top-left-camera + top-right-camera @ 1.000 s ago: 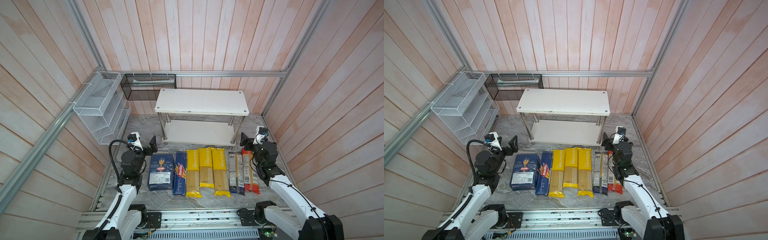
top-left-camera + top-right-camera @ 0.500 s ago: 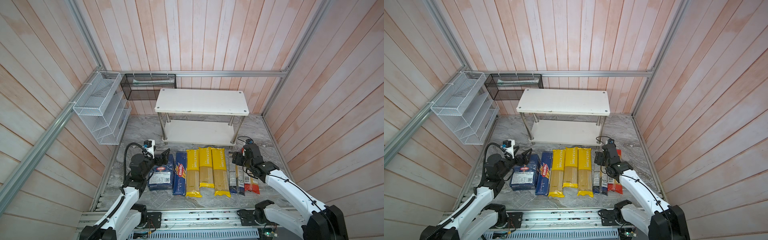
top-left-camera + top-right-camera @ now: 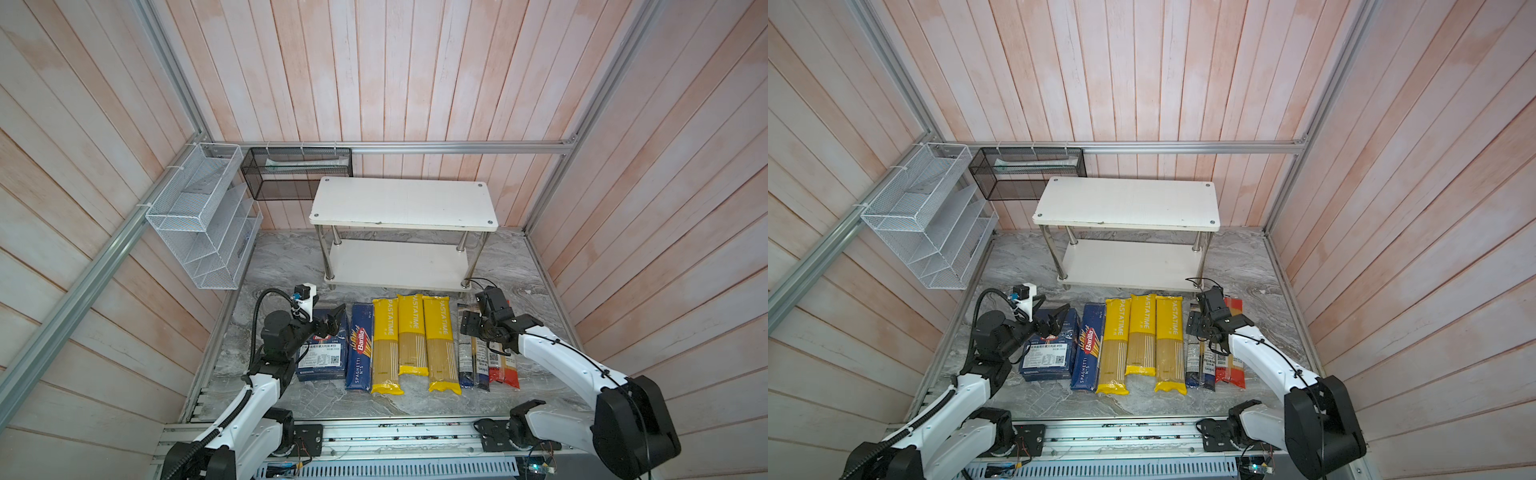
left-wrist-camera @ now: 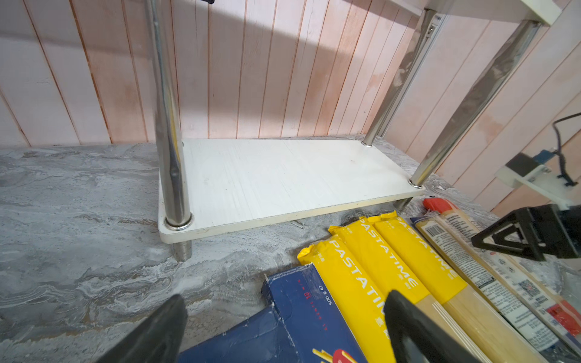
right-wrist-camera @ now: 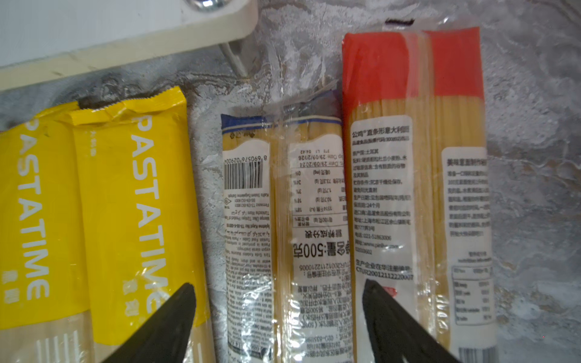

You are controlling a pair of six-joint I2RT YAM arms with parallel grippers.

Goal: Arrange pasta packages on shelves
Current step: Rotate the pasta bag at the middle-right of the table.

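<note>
Right wrist view looks straight down on the right gripper (image 5: 278, 283). Its jaws are spread wide to either side of the dark-blue-ended bag (image 5: 283, 204). One finger hangs over the edge of the right yellow bag (image 5: 138, 204), the other over the edge of the red-ended bag (image 5: 412, 157). Whether the fingers touch the packs I cannot tell.

In both top views all seven packs lie side by side in a row on the grey surface (image 3: 291, 266), just on the near side of the rack. From the left come the wide blue box (image 3: 322, 359), the narrow blue box (image 3: 360, 353), the left yellow bag (image 3: 384, 345) and the middle yellow bag (image 3: 411, 328), which sits a little farther back than its neighbours. The three packs under the right gripper follow.

The upper shelf (image 3: 403, 203) and lower shelf (image 3: 399, 264) stand at the far middle.

The left gripper (image 4: 284, 297) hangs over the far end of the wide blue box, jaws spread apart, gripping nothing.

A white wire basket (image 3: 199, 224) and a black mesh basket (image 3: 297, 176) hang on the walls at far left.
</note>
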